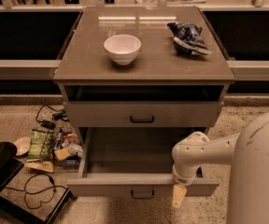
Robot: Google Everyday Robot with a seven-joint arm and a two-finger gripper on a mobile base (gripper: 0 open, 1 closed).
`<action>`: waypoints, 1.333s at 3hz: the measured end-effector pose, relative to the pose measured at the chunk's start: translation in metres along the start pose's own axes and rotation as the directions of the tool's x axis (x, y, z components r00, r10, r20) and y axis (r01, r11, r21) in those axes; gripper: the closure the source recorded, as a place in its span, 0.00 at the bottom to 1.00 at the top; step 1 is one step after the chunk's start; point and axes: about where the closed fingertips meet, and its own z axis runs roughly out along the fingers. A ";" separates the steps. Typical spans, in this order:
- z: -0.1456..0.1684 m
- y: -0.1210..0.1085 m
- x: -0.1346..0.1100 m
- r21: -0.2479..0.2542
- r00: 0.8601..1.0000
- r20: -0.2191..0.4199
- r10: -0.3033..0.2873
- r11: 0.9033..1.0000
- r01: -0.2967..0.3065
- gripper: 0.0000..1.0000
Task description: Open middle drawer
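You'll find the gripper [179, 196] low at the near right, its tan tip hanging in front of the lower edge of the middle drawer's [116, 186] low flat grey front, to the right of the small black loop handle [142, 193]. It is open, but you cannot tell whether it touches the front. It holds nothing you can see.

The white jointed arm [204, 150] reaches in from the right. The middle drawer stands open towards you, a wide shallow grey tray. Above it sits the top drawer [102, 114], closed.

On the grey cabinet's brown top [144, 69] stand a white round bowl [122, 48] on the left and a crumpled blue bag [188, 37] at the far right. Snack packets [41, 143] and black cables [36, 190] litter the speckled floor [13, 120] on the left.
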 end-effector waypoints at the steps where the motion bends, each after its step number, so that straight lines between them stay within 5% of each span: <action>1: 0.020 0.058 0.022 -0.041 0.998 0.007 0.066 0.997 -0.065 0.27; 4: 0.016 0.076 0.023 -0.055 0.995 0.024 0.093 0.994 -0.092 1.00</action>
